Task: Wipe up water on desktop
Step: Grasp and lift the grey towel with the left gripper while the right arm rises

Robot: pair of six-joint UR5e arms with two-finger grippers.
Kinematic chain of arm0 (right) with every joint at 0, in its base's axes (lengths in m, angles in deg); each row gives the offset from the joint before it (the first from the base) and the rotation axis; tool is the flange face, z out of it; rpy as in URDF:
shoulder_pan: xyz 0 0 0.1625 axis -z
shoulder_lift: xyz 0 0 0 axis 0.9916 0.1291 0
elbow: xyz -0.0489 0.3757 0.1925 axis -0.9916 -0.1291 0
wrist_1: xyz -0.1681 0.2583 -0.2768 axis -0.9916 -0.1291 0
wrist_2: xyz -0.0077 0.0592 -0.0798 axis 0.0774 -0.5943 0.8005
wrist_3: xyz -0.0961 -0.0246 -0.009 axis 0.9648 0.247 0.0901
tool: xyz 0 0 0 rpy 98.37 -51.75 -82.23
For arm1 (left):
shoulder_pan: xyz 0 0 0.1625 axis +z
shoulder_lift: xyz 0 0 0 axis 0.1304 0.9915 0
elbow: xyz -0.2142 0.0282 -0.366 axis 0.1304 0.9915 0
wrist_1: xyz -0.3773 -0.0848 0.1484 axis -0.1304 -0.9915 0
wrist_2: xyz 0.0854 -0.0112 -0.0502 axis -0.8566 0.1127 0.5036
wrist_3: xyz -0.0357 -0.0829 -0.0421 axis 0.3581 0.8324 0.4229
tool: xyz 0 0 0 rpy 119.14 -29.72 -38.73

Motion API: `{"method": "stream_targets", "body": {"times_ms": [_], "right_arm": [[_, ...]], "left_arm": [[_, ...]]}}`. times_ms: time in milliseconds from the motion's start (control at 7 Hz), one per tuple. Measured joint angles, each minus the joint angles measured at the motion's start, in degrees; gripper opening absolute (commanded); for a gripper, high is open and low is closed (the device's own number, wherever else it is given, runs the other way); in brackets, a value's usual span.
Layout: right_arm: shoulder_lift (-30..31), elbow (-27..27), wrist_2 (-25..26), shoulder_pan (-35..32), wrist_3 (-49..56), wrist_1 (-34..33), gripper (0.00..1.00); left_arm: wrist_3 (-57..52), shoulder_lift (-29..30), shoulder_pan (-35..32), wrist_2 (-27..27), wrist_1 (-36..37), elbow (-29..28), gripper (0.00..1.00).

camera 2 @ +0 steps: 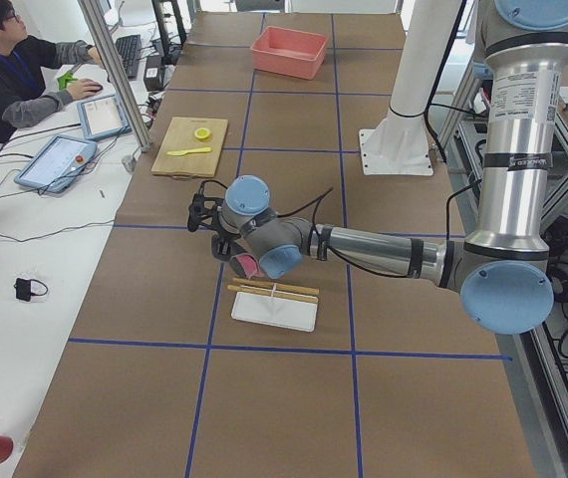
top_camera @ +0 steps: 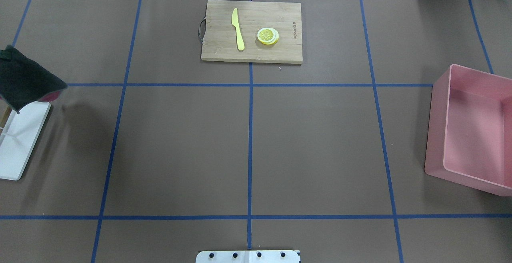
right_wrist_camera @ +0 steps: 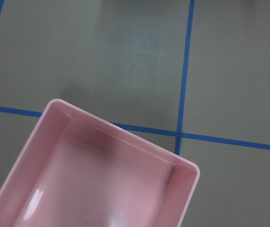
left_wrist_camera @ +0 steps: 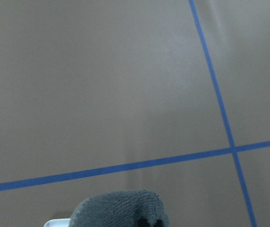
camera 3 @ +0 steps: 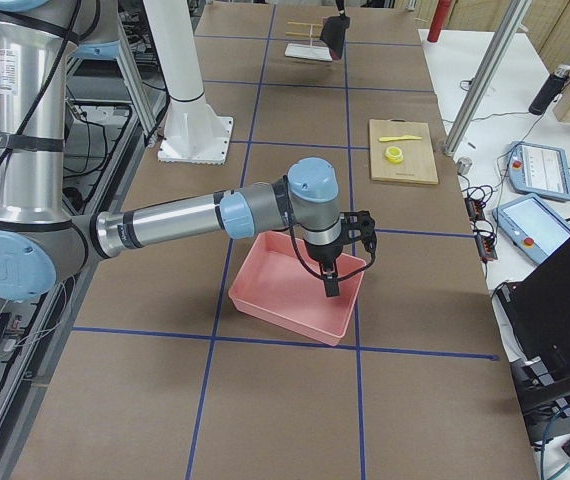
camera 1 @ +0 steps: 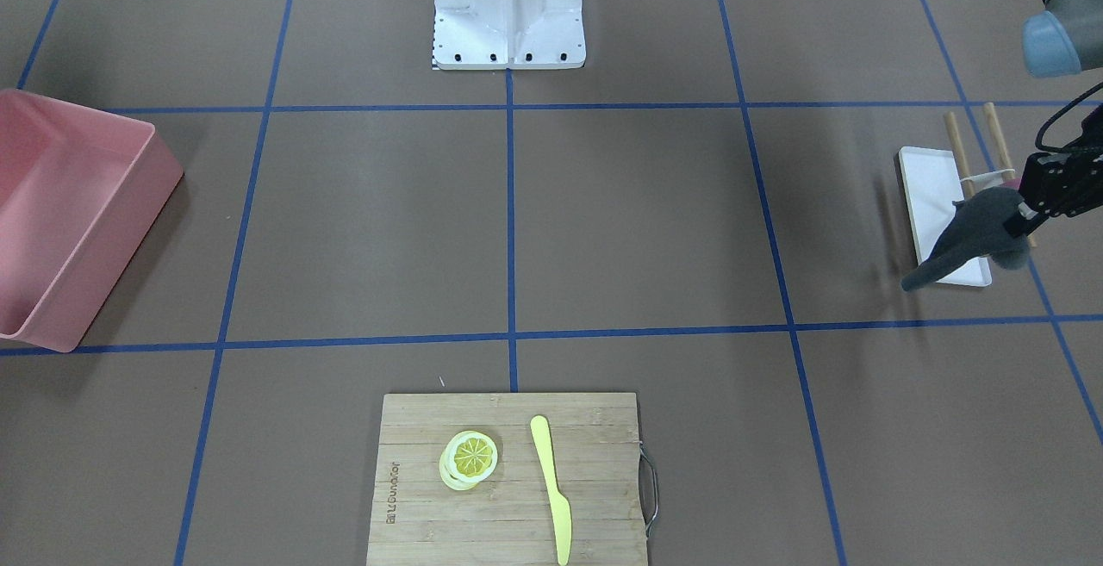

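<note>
The desktop (top_camera: 312,143) is a flat brown surface crossed by blue tape lines; I see no water on it. My left gripper (camera 1: 1024,220) is shut on a dark grey cloth (camera 1: 969,237) with a pink underside and holds it above a white tray (camera 1: 929,195) at the robot's far left. The cloth also shows at the left edge of the overhead view (top_camera: 25,77) and at the bottom of the left wrist view (left_wrist_camera: 121,212). My right gripper (camera 3: 330,278) hangs over the pink bin (camera 3: 290,290); it shows only in the exterior right view, so I cannot tell whether it is open.
A bamboo cutting board (top_camera: 280,53) at the far middle carries a yellow knife (top_camera: 238,29) and a lemon slice (top_camera: 268,36). Two wooden sticks (camera 1: 958,148) lie by the white tray. The pink bin (top_camera: 440,135) stands at the right. The white robot base (camera 1: 508,6) is at the near middle.
</note>
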Motion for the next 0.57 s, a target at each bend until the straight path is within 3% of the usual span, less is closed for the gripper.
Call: {"method": "stream_targets", "body": {"times_ms": [143, 571], "right_arm": [[-0.5, 2.4, 0.0, 2.8, -4.6, 1.3, 0.98], [-5.7, 4.0, 1.1, 15.5, -16.7, 14.4, 0.97]], "left_arm": [[5.7, 1.9, 0.2, 0.1, 0.0, 0.9, 0.0], [23.2, 7.4, 3.2, 0.2, -0.1, 3.6, 0.0]]}}
